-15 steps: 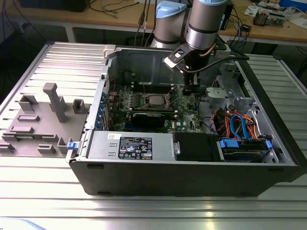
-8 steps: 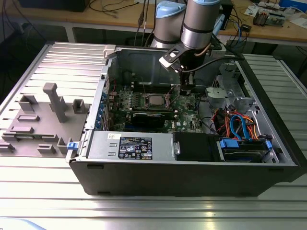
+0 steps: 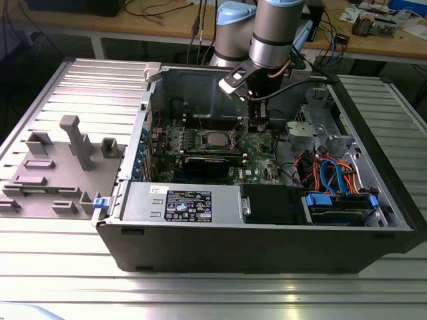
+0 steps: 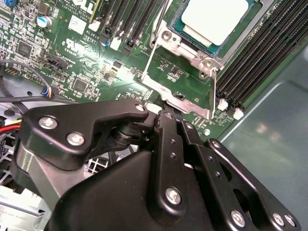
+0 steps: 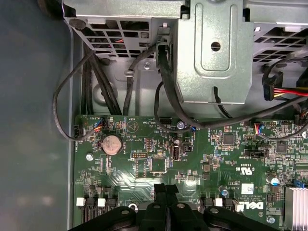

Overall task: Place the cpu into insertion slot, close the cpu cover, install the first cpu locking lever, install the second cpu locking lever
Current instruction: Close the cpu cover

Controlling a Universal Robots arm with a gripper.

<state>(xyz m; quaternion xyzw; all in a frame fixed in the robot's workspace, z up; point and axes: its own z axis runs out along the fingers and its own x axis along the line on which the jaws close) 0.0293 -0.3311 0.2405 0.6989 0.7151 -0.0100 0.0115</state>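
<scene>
And there was the arm, reaching down into the open black steel case [image 3: 267, 247] on the ribbed aluminium worktop [image 3: 200, 293], with the gripper [image 3: 257, 125] low over the green motherboard [image 5: 159, 163], just to the exterior view's right of the socket. The gripper was narrow: in the first wrist view its two black fingers [image 5: 160, 195] sat pressed flat together with no gap, and nothing was pinched between them. The cpu [image 4: 214, 19], a flat square with a pale, matte metal top, lay seated in the socket. The cpu cover [image 4: 185, 45], a thin silvery stamped frame, stood raised open on its hinge. Its two opposite sides, thin bars, stuck up from the socket. In the second wrist view the gripper's tips came close to the frame's free edge, between those two bars. Long black memory slots [image 4: 250, 62] flanked the socket, a round coin cell [image 5: 111, 143] glinted on the board, and glossy black cables [image 5: 163, 86] looped down from a perforated sheet-metal cage [image 5: 211, 53].
</scene>
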